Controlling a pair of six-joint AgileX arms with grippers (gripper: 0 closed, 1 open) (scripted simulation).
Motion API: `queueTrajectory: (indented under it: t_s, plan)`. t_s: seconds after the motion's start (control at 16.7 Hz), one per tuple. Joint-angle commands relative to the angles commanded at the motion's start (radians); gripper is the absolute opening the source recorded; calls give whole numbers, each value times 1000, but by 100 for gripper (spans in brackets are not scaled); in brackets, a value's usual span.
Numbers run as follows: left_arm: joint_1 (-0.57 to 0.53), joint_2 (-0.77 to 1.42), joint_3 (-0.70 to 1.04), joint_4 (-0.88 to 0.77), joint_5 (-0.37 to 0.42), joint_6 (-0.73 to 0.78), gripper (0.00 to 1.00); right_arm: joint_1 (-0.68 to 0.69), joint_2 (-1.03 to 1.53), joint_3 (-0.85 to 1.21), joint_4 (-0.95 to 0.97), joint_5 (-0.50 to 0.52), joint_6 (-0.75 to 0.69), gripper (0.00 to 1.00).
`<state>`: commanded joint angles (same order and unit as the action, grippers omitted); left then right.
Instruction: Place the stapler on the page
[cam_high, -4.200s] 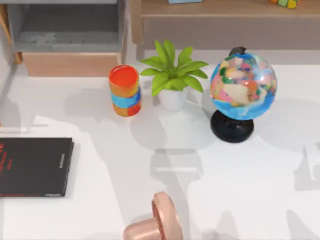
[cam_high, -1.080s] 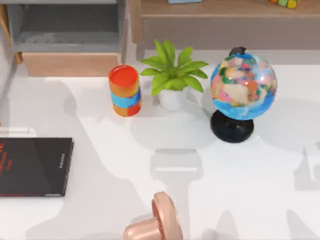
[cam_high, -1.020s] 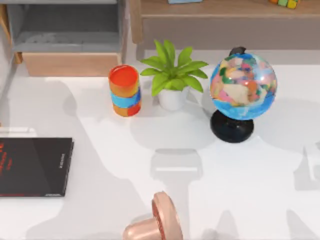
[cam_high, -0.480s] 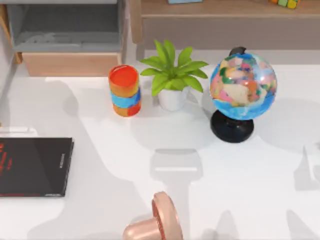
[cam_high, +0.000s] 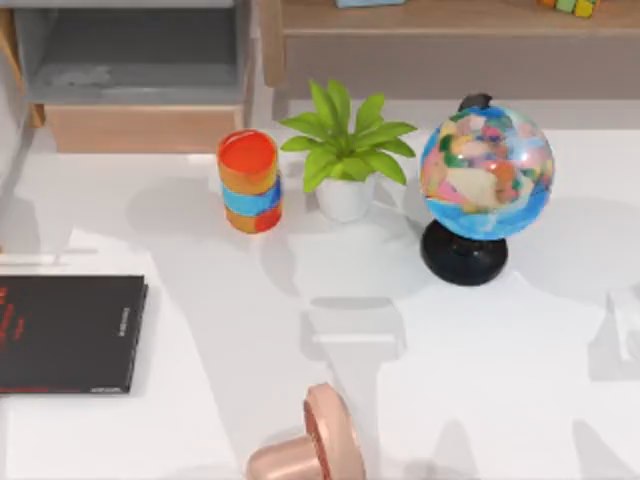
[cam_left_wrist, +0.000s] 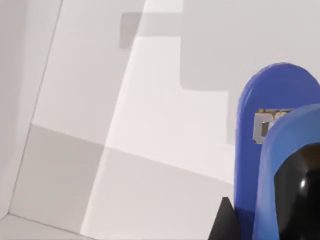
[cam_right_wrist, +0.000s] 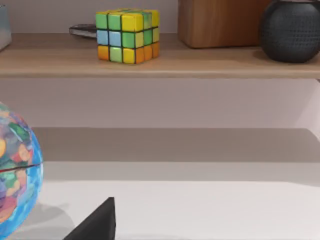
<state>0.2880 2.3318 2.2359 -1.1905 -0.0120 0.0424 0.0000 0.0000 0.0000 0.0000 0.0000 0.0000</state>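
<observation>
A white table (cam_high: 480, 380) stands before a wooden shelf (cam_right_wrist: 200, 62) and pale wall (cam_right_wrist: 165, 102).

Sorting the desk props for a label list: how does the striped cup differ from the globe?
The striped cup is a straight cylinder in orange, blue and red bands; the globe is a ball with patchy mixed colours. The cup stands directly on the table, the globe on a black round base. The cup is left of the potted plant, the globe right of it. Both stand upright near the back.

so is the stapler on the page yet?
No. The page lies bare at the table's left edge; the blue stapler appears in the left wrist view.
</observation>
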Motion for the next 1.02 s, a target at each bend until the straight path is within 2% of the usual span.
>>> queueTrajectory:
  t_s: [0.24,0.6,1.02]
  plan:
    - [-78,-219,-194,52,-11,14,0,0,0,0,0,0,0,100]
    - [-208,-511,-577,126,-15,5,0,0,0,0,0,0,0,100]
    - [-303,-674,-997,233,-5,-28,0,0,0,0,0,0,0,100]
